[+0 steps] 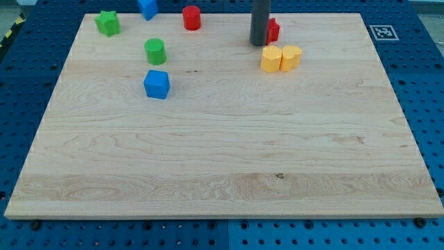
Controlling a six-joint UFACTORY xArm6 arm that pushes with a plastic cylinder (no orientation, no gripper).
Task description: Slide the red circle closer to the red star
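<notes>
My tip (259, 44) is seen bare, clamped on nothing, touching the left side of the red star (272, 30), which is partly hidden by it. The red circle (191, 17) is located well apart toward the view's left, near the wooden board's (222, 167) top edge.

Wooden board (222, 160) carries eight coloured blocks near the view's top.
</notes>
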